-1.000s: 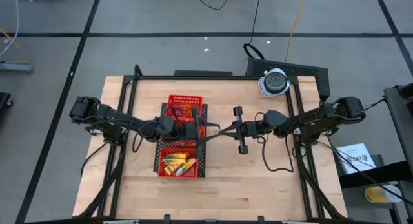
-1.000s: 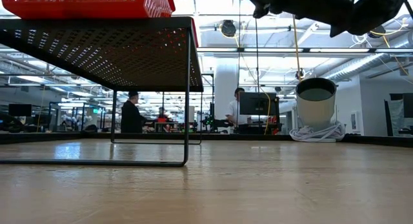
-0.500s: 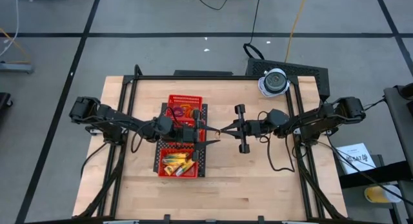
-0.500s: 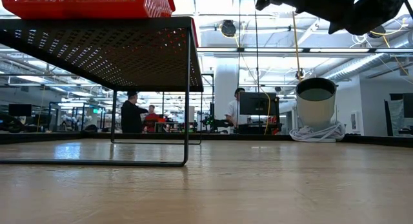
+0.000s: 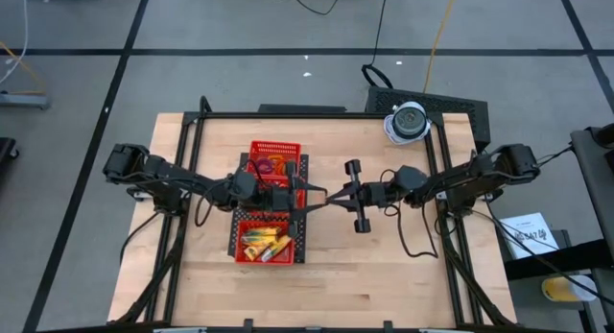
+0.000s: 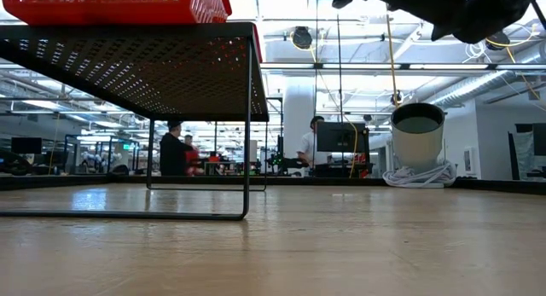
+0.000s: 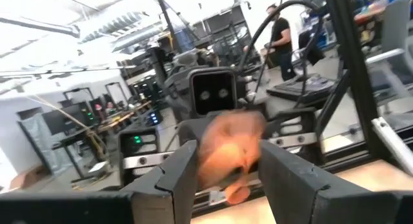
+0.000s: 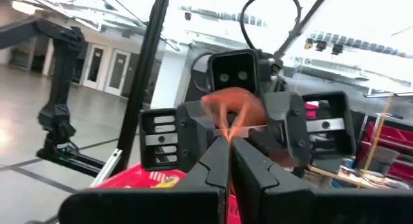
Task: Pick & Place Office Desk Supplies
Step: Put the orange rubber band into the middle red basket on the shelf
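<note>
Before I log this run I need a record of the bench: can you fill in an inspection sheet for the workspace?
Surface: wooden table, bare around the stand.
Job's things: red tray on a black stand holds orange loops and yellow sticks; an orange rubber band hangs between both grippers.
Clutter: white-grey dome at the far right corner.
Grippers: left gripper partly open around the band; right gripper shut on it, tip to tip beside the tray.
Cables: black cable hangs in a loop from the right arm, above the table.
Surroundings: people at desks behind.
</note>
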{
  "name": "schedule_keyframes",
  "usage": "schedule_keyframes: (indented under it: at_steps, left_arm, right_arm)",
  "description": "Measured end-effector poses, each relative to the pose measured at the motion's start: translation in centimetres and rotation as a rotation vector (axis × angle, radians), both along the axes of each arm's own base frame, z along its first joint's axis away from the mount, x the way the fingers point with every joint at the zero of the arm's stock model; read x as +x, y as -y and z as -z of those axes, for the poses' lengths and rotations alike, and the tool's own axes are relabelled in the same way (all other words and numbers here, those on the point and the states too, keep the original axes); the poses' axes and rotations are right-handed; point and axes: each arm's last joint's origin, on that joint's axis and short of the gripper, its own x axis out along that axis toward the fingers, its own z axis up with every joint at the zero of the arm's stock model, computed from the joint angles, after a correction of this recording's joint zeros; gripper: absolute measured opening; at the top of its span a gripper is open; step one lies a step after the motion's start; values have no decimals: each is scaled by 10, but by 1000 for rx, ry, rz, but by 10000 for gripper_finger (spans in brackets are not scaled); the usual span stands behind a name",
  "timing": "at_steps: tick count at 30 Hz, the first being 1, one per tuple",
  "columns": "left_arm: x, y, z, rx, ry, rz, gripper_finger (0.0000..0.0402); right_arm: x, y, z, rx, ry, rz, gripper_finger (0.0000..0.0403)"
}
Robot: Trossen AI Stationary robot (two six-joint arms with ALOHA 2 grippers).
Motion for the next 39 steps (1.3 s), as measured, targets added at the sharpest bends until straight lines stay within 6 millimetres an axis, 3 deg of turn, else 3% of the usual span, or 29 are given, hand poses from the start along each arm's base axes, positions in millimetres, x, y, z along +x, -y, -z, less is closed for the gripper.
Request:
schedule_keyframes:
  at_steps: [16, 20, 26, 35, 39]
  left_arm:
    - [0, -1, 0, 18, 0, -47, 163]
    - [0, -1, 0, 21, -2, -36, 124]
    - [0, 1, 0, 36, 1, 36, 16]
    - [-1, 1, 0, 36, -5, 43, 8]
    - [-9, 0, -11, 29, 12, 25, 12]
  right_arm:
    - [4, 0, 4, 0, 22, 2, 0]
    - [4, 0, 5, -1, 14, 3, 0]
    - [4, 0, 5, -7, 6, 0, 0]
    - [7, 0, 11, 10, -65, 37, 5]
    - [7, 2, 20, 29, -169, 78, 44]
